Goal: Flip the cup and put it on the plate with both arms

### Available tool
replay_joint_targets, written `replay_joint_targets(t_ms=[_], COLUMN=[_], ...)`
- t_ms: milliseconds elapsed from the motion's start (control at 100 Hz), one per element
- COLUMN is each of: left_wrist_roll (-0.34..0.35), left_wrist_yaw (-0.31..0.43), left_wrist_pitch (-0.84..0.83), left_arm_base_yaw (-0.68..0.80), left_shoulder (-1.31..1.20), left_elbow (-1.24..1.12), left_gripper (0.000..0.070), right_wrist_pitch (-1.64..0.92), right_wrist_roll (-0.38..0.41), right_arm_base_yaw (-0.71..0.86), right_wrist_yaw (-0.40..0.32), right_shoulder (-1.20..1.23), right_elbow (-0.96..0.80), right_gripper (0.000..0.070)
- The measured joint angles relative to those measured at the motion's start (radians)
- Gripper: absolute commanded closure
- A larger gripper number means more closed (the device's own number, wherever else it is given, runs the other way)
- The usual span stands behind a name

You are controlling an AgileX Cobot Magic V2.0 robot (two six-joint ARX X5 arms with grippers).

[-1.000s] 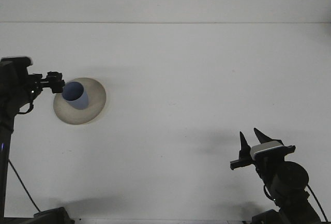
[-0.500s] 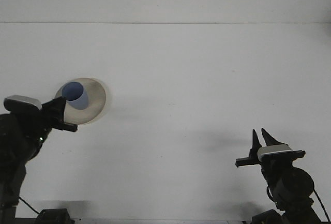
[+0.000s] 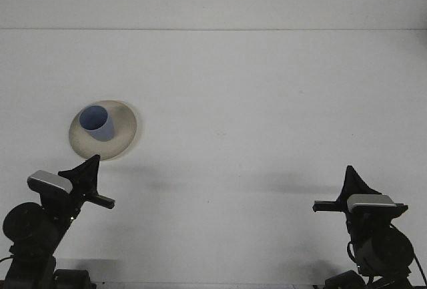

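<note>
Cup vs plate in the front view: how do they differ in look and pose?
The cup is blue; the plate is beige.
The cup is much smaller across, covering only the plate's left part.
The cup stands upright with its mouth open upward; the plate lies flat on the white table and carries the cup.
Shared: both have round outlines, neither is touched by a hand, and both sit on the table's left side.

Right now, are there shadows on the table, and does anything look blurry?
Front view: faint grey shadows lie on the table beside each tool, the left tool and the right tool; a thin shadow edges the plate under the cup. Front view: light is even, no glare, and everything looks sharp.
</note>
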Motion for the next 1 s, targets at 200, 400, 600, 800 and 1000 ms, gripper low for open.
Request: replay_joint_targets(t_ms=[200, 400, 600, 800, 1000], left_wrist_roll=[-0.014, -0.014, -0.014, -0.074, -0.095], left_wrist_yaw=[0.0, 0.0, -0.002, -0.194, -0.286], left_wrist_pitch=[-0.003, -0.003, -0.003, 0.025, 0.14], left_arm_base_yaw=[0.0, 0.0, 0.0, -0.003, -0.003], left_shoulder=[-0.049, -0.074, -0.079, -0.146, -0.331], left_elbow=[0.0, 0.0, 0.0, -0.042, -0.289], left_gripper=[0.0688, 0.0688, 0.0688, 0.0688, 0.0688], right_wrist_pitch=[0.0, 0.0, 0.0, 0.0, 0.0], right_wrist_roll=[0.0, 0.0, 0.001, 0.001, 0.001], right_arm_base_yaw=[0.0, 0.0, 0.0, 0.0, 0.0], right_wrist_yaw=[0.0, 0.0, 0.0, 0.0, 0.0], right_shoulder=[0.0, 0.0, 0.0, 0.0, 0.0], right_elbow=[0.0, 0.0, 0.0, 0.0, 0.0], right_gripper=[0.07, 0.07, 0.07, 0.07, 0.07])
